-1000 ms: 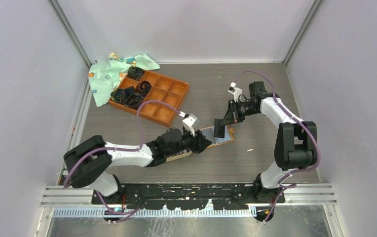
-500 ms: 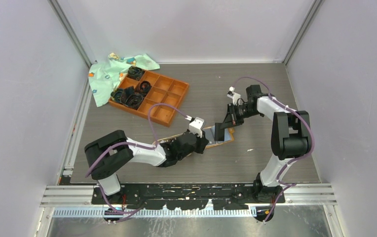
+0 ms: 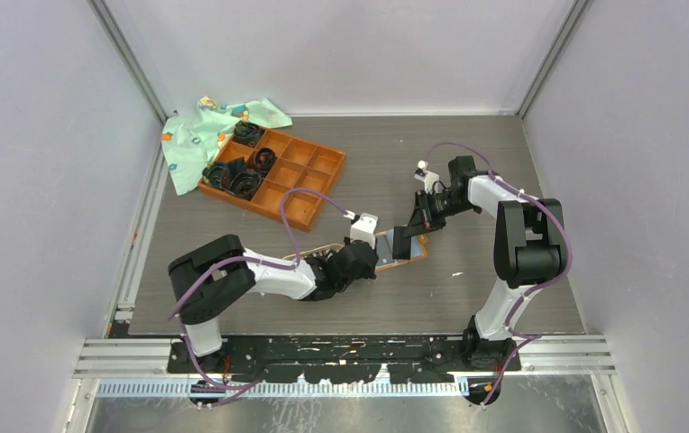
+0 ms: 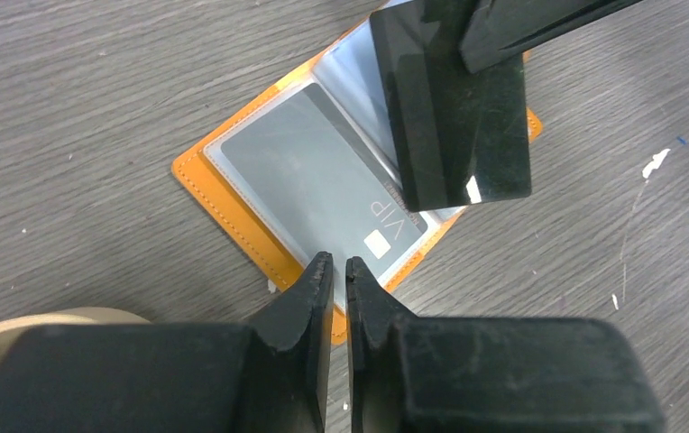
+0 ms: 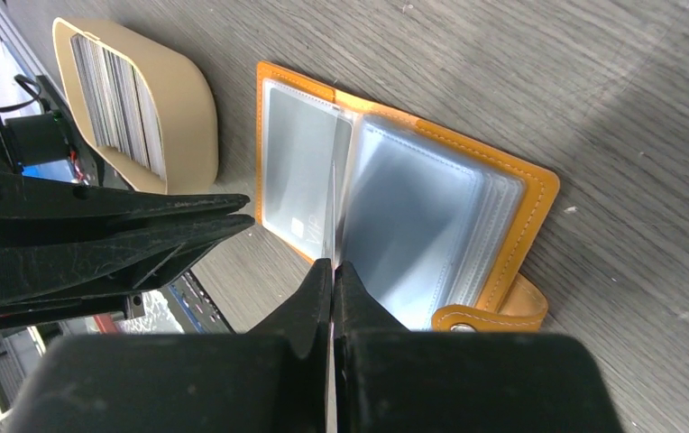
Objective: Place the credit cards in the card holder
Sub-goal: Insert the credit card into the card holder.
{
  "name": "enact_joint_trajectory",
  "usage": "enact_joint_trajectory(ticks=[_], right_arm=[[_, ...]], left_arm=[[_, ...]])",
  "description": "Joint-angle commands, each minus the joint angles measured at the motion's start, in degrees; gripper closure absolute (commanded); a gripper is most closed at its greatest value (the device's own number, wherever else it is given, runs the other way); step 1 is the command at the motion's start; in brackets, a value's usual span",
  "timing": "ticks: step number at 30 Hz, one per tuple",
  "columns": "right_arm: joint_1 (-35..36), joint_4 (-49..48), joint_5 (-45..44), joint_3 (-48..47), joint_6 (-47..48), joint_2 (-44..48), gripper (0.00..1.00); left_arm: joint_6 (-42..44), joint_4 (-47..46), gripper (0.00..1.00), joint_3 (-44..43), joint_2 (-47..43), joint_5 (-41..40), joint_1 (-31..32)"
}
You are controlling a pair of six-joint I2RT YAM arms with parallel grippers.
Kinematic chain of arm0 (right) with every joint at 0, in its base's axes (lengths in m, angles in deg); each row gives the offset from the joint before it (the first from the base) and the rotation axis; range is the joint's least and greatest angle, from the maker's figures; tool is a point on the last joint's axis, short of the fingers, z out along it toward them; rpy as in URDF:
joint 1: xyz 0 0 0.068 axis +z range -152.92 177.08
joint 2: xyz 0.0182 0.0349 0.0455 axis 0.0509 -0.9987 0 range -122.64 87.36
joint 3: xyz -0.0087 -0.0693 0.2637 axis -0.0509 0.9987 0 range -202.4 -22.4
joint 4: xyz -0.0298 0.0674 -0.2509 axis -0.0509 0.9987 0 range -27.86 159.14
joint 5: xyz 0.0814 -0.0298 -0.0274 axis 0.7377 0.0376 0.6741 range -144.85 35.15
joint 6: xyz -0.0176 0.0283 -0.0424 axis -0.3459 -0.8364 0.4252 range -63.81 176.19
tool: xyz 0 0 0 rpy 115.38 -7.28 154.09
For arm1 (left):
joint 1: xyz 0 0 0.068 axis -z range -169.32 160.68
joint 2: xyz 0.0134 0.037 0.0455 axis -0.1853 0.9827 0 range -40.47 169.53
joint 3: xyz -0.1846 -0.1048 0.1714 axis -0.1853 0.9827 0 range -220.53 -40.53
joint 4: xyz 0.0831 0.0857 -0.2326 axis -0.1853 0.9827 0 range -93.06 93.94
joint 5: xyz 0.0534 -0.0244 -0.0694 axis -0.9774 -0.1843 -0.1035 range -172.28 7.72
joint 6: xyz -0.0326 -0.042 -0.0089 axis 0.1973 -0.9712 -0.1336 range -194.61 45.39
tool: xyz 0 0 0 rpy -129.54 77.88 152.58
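Left gripper (image 4: 339, 263) has moved in, jaws a slit at edge of open card holder (image 4: 192, 171); grip unclear. Silver card (image 4: 314, 189) sleeved inside. Right gripper (image 5: 332, 266) pinches black card (image 4: 454, 117) above. Tan dish (image 5: 183, 108) holds striped cards (image 5: 115, 72).

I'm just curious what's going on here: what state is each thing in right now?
card holder: open, lying flat.
grey card: tucked in a clear pocket.
black card: held over the open holder.
right gripper: shut on black card.
left gripper: shut, tips at the holder's edge.
tan dish: holding striped cards.
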Motion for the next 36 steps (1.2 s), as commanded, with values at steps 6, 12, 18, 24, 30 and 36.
enact_joint_trajectory(ticks=[6,12,18,24,30,36], right_arm=[[-0.2,1.1,-1.0,-2.7,2.5,0.1,0.99],[-0.2,2.2,0.0,-3.2,3.0,-1.7,0.99],[-0.2,3.9,3.0,-4.0,3.5,-3.7,0.99],[-0.1,4.7,3.8,-4.4,3.6,-4.9,0.99],[-0.2,4.9,4.3,-4.8,3.2,-5.8,0.99],[-0.2,0.9,2.1,-4.0,0.7,-3.1,0.99]], left_arm=[[-4.5,7.3,0.89,-4.3,1.1,-4.2,0.5],[-5.0,8.9,0.9,-5.0,1.4,-4.2,0.5],[-5.2,9.8,0.9,-5.6,1.7,-4.2,0.5],[-5.1,10.7,0.9,-6.2,2.1,-3.8,0.5],[-4.8,11.4,0.9,-7.0,2.6,-3.3,0.5],[-4.9,11.9,0.9,-7.2,2.8,-3.2,0.5]])
